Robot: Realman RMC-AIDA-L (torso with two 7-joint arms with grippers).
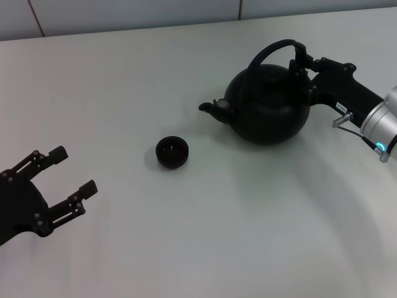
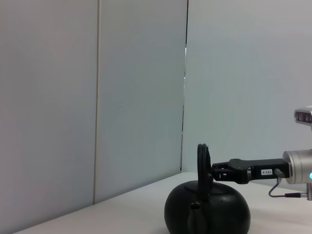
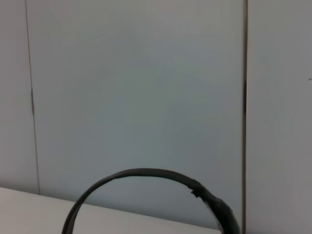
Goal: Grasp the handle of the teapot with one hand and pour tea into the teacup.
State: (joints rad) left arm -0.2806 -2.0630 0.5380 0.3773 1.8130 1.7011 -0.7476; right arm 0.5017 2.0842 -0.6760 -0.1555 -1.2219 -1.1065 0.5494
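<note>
The black teapot (image 1: 267, 102) stands on the white table, right of centre, its spout pointing left toward the small black teacup (image 1: 172, 151). Its arched handle (image 1: 267, 51) loops over the lid. My right gripper (image 1: 300, 64) reaches in from the right and is shut on the thicker right end of the handle. The left wrist view shows the teapot (image 2: 207, 212), the handle (image 2: 202, 161) edge-on and the right gripper (image 2: 213, 174) at it. The right wrist view shows only the handle's arc (image 3: 141, 173). My left gripper (image 1: 77, 169) is open and empty at the lower left.
The white table (image 1: 186, 248) runs back to a pale panelled wall (image 1: 124, 15). The teacup sits a short way in front of and left of the spout (image 1: 211, 108).
</note>
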